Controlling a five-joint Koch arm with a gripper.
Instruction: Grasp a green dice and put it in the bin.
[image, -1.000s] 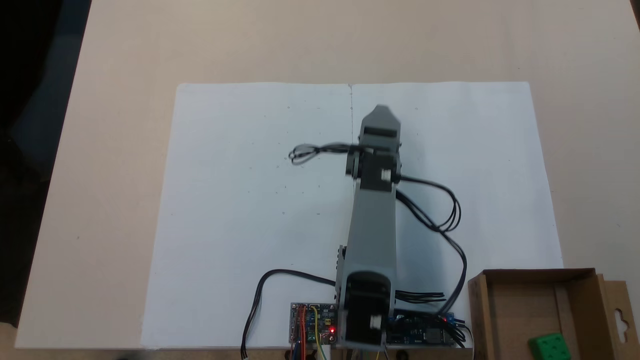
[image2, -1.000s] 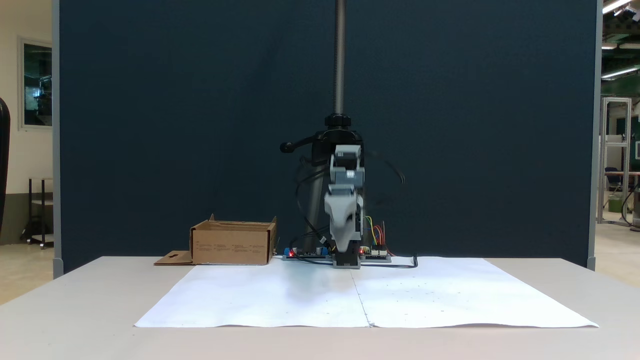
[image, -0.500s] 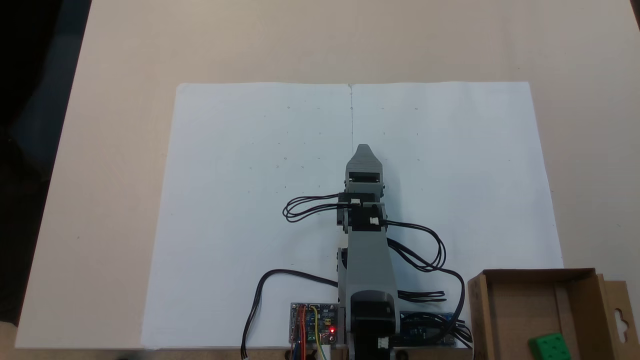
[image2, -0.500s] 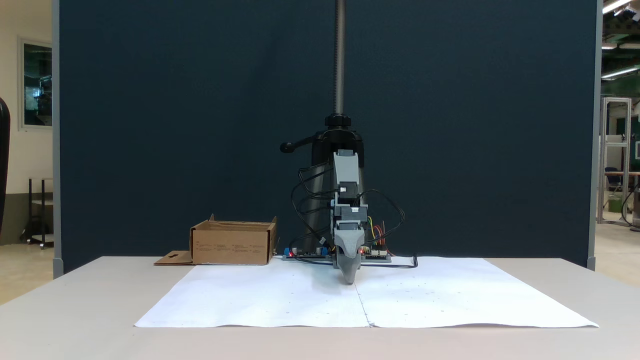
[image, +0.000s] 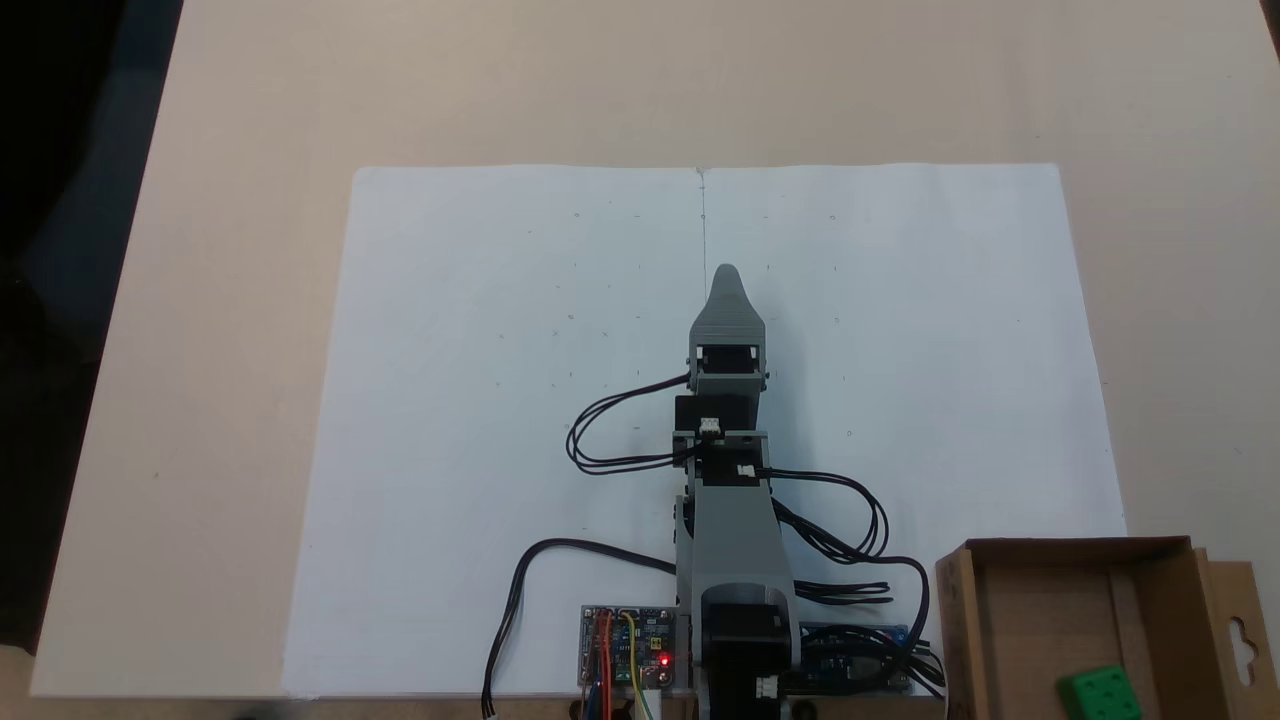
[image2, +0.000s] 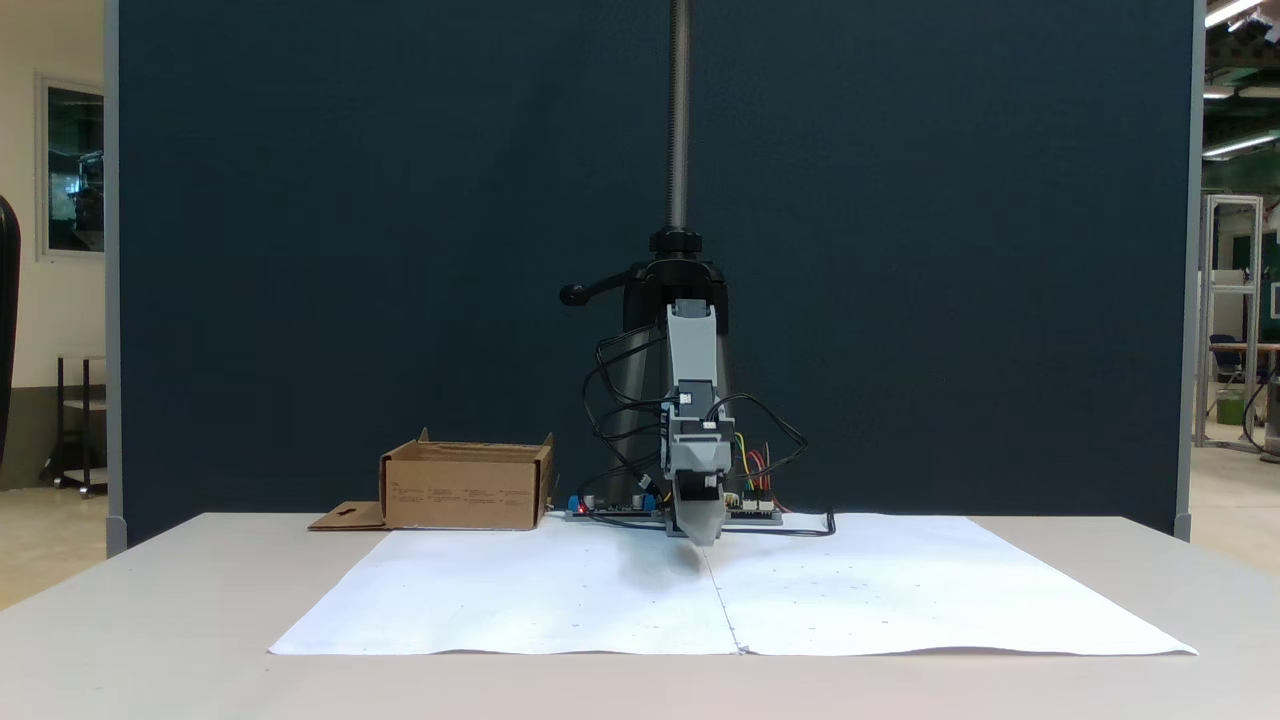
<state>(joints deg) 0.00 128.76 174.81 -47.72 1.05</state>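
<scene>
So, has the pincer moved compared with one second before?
Yes. In the top-down fixed view the pincer has pulled back toward the arm's base, its tip lower along the paper's centre seam; the front fixed view shows it dropped close to the paper.

No readable text, brand, number or sign appears anywhere. The near wall of the brown cardboard bin (image2: 465, 488), left of the arm in a fixed view, carries a few rows of small dark print, too tiny and blurred to make out. The circuit boards (image: 628, 648) at the arm's base show no legible markings either
</scene>
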